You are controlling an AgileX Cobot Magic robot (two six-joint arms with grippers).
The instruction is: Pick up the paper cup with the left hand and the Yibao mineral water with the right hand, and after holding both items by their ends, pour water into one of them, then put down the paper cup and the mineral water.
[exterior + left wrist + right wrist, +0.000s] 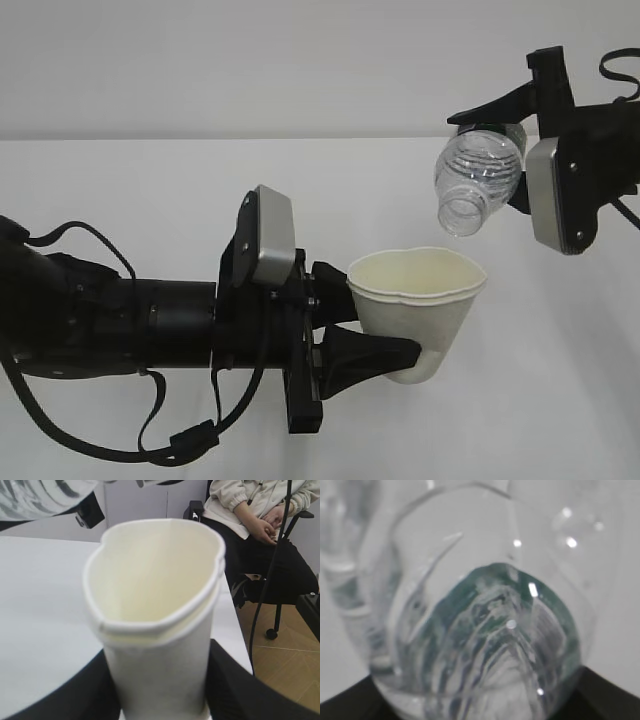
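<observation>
The black two-fingered left hand (385,345) w/ silver-grey wrist block is clenched on the lower end of the small white tapered paper cup (420,300). The cup is held clear of the white table (150,190), mouth up, leaning slightly toward 1 o'clock. Its rim is squeezed out of round, dented in the left wrist view. No water visible inside.

At approx 1 o'clock from the rim hangs the small clear ribbed Yibao mineral water bottle (478,180), neck pointing to 7 o'clock, opening just above the rim's right part. The black right hand (515,150) grasps its far end.

To pour well, I'd judge: bring the neck over the cup's centre, tilt slowly, keep the cup steady, no tighter squeeze. In the background at 2 o'clock in the left wrist view sits a person in a cream top (250,505).
</observation>
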